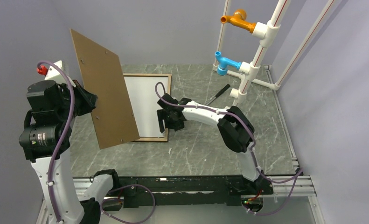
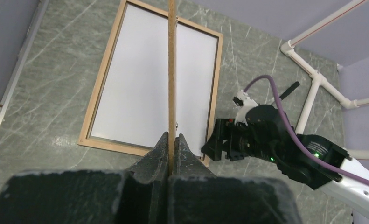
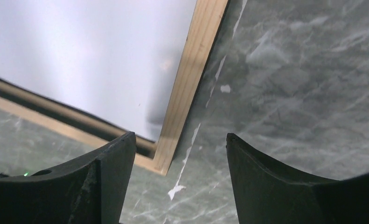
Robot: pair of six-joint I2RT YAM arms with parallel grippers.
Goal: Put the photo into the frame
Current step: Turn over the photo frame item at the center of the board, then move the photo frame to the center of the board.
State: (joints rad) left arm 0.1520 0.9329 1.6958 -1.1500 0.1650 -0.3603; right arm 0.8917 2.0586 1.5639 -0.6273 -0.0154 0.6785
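Observation:
The frame [image 1: 169,100] lies back-up on the table, its light wood rails facing me. Inside the rails lies the photo [image 1: 147,105], plain white back up, also plain in the left wrist view [image 2: 135,74]. My right gripper [image 1: 166,122] hovers open over the frame's near right corner [image 3: 161,165], with nothing between its fingers [image 3: 112,158]. My left gripper [image 2: 172,140] is shut on the left edge of a solid brown backing board [image 1: 103,93], held up tilted above the frame's left side. From the left wrist the board [image 2: 171,70] shows edge-on.
A white pipe rack [image 1: 257,51] with an orange fitting [image 1: 238,19] and a blue fitting [image 1: 226,63] stands at the back right. A black stick-like tool [image 1: 218,94] lies in front of it. A metal rail [image 1: 285,126] edges the table's right side.

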